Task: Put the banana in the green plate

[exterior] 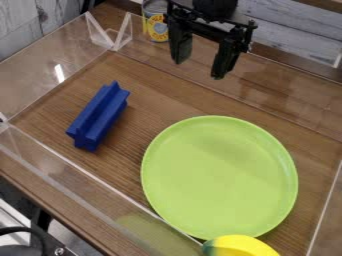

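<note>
Hanging above the far middle of the wooden counter (201, 100), pointing straight down, black tool (203, 56) with fingers spread wide and nothing between them. Lying well in front of it and to the right, green plate (221, 178), flat on the wood, bare inside. Peeking in at the bottom edge just below the plate's near rim, banana (243, 246), bright yellow and rounded, outside the plate and partly cut off by the frame. Resting to the left, well apart from the plate, blue ridged block (98, 115), angled along the counter. Standing around the work area, clear plastic walls (54, 170), catching some glare.
</note>
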